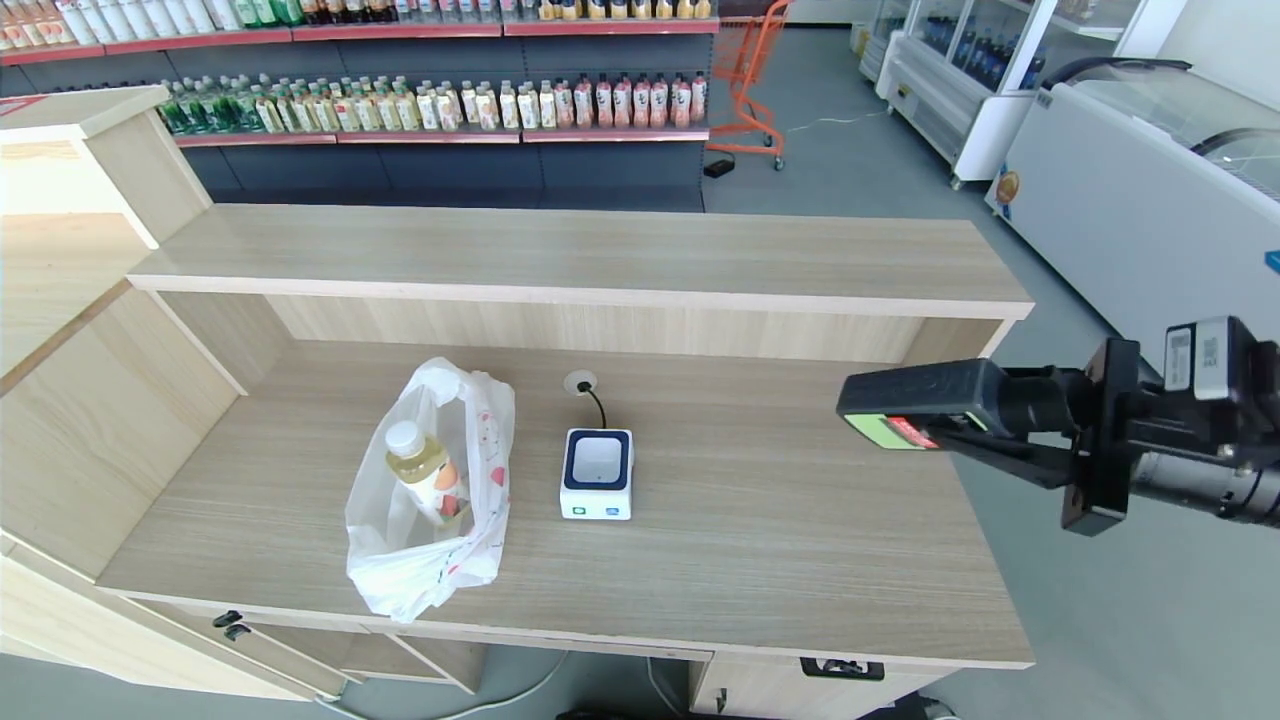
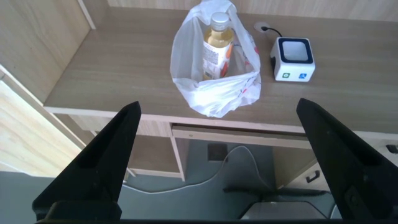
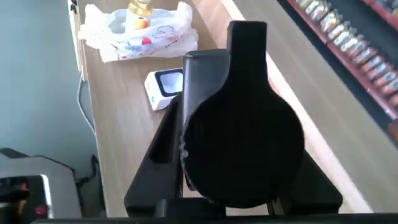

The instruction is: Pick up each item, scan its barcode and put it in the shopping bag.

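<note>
Clamped in right gripper point(image 1: 955, 428), near right end of pale wooden counter point(image 1: 780, 540): flat dark packet point(image 1: 895, 428), green-red label. Splayed, empty left gripper point(image 2: 219, 109) before white plastic shopping bag point(image 1: 400, 560) holding yellow drink bottle point(image 1: 425, 472); white square scanner point(image 1: 596, 473) beside. Behind: drink shelves point(image 1: 440, 105), freezers point(image 1: 1130, 190).

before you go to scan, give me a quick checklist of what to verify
1. Grip: right gripper shut on the item: ok.
2. Window of the scanner uncovered: ok.
3. Barcode turned toward the scanner: cannot tell.
4. Mouth of the shopping bag open, bottle standing inside: ok.
5. Path: left gripper open, held off the front edge of the counter: ok.
</note>
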`<state>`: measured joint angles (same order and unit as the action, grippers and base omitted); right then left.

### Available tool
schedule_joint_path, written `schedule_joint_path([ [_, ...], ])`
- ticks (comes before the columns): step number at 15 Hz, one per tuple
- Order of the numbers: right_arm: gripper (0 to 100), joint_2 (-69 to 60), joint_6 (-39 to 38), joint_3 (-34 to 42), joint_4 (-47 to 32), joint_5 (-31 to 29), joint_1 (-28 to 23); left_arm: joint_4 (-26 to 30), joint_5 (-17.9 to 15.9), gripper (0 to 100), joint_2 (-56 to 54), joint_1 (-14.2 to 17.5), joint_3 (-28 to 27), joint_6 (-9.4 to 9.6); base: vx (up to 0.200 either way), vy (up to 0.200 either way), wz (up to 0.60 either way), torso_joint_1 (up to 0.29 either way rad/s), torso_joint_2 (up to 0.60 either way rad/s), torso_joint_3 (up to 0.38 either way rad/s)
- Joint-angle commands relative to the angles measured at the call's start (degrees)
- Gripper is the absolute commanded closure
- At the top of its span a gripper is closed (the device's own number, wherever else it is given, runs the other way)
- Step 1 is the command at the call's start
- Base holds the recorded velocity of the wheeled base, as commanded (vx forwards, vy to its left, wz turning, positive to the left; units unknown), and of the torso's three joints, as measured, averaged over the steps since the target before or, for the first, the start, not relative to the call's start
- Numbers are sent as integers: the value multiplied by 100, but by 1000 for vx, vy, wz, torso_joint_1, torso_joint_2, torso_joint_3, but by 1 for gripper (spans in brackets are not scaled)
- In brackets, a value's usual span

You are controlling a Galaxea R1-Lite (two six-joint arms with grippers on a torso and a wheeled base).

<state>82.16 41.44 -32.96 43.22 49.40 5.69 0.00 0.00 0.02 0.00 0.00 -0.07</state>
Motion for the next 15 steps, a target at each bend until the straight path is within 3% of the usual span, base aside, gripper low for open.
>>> schedule_joint_path([
  [1, 100, -227, -2614, 422, 20, -941, -771, 0, 0, 0, -2, 0, 0, -1, 0, 0, 0, 0, 0, 0],
  [3, 100, -218, -5084, 686, 3, -1486, -763, 0, 0, 0, -2, 0, 0, -1, 0, 0, 0, 0, 0, 0],
  [6, 100, -34, -6596, 704, -6, -1494, -736, 0, 0, 0, -2, 0, 0, -1, 0, 0, 0, 0, 0, 0],
  [8, 100, -25, -6939, 791, -6, -1494, -596, 0, 0, 0, -2, 0, 0, -1, 0, 0, 0, 0, 0, 0],
  [15, 100, -166, -6956, 950, -6, -1503, -525, 0, 0, 0, -2, 0, 0, 7, 0, 0, 0, 0, 0, 0],
])
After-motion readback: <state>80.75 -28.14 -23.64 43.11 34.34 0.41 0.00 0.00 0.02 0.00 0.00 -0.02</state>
